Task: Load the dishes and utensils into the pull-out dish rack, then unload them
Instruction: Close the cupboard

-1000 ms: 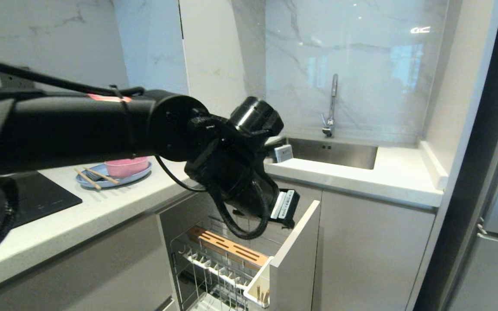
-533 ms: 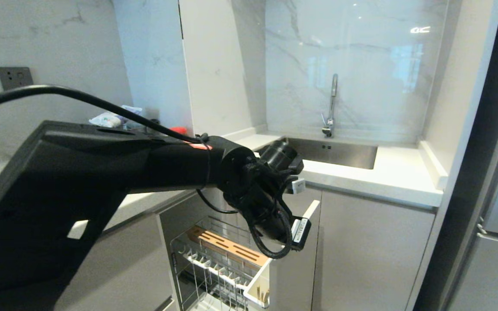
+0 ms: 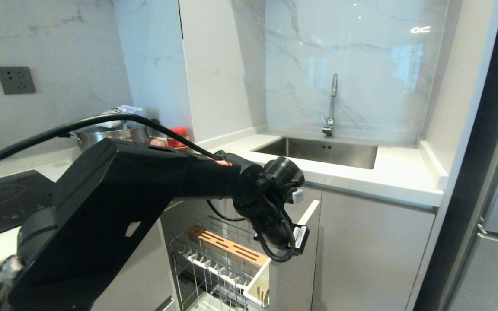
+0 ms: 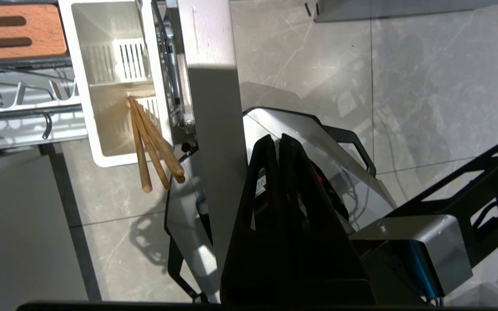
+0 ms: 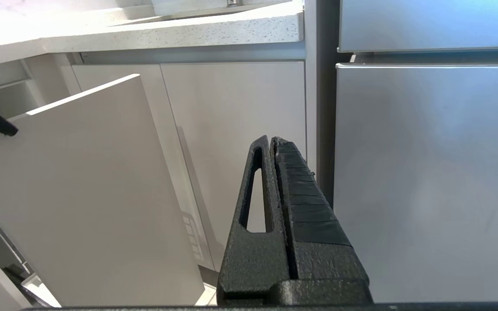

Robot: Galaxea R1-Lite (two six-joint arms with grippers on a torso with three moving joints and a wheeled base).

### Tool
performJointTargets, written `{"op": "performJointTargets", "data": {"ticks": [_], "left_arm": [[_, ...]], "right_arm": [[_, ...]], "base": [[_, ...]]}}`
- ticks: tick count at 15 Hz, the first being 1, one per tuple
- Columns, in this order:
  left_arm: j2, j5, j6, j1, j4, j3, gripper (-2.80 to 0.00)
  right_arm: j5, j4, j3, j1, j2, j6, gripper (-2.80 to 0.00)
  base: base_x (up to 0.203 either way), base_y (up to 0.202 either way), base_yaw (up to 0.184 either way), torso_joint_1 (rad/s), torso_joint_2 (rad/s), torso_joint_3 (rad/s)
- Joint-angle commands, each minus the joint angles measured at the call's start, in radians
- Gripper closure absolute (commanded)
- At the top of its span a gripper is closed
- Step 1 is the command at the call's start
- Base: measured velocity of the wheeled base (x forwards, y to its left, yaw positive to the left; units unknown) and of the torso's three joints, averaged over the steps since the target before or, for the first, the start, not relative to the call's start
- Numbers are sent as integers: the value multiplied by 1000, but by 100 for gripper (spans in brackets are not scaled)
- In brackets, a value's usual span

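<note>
- Pull-out dish rack (image 3: 221,259): drawn out of the cabinet below the counter, with its wooden strip (image 3: 225,246) across the back and its narrow white front panel (image 3: 294,255) standing towards you.
- Utensil cup (image 4: 115,82): white plastic, set just inside the front panel; it holds the chopsticks (image 4: 151,144), which lean together with their upper ends over the cup's rim.
- Fork, plate and bowl: in none of the present views; you cannot tell where they lie.
- Left gripper (image 4: 277,144): fingers pressed together, holding nothing. In its wrist view it hangs over the outer side of the front panel, so the panel's top edge lies between it and the cup; the chopsticks are near but apart from it.
- Step in hand, as judged: pushing the rack shut by its front panel. If you want the chopsticks, part the fingers first, cross above the panel edge, and close on the sticks together near their upper ends.
- Lift straight up along the cup so the sticks do not catch its slotted wall.
- Right gripper (image 5: 275,149): parked low beside the cabinet fronts, fingers together, empty.
</note>
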State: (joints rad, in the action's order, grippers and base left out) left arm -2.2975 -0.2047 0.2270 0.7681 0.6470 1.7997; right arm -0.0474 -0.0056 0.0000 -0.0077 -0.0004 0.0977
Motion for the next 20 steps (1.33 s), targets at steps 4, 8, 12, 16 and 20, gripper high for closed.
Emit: {"op": "performJointTargets", "data": {"ticks": [4, 8, 12, 16, 20], "left_arm": [[-2, 102, -13, -16, 3, 9, 0], [-2, 204, -53, -37, 2, 6, 0], [-3, 284, -108, -83, 2, 0, 0], [-7, 349, -152, -147, 0, -22, 0], [-8, 367, -209, -228, -14, -39, 0]], "right_arm": [[0, -1, 0, 0, -4, 1, 0], [0, -1, 0, 0, -4, 1, 0], [0, -1, 0, 0, -4, 1, 0], [0, -1, 0, 0, -4, 1, 0], [0, -1, 0, 0, -4, 1, 0]], "base": [[0, 0, 0, 0, 0, 0], [0, 0, 0, 0, 0, 0], [0, 0, 0, 0, 0, 0], [0, 0, 0, 0, 0, 0], [0, 0, 0, 0, 0, 0]]}}
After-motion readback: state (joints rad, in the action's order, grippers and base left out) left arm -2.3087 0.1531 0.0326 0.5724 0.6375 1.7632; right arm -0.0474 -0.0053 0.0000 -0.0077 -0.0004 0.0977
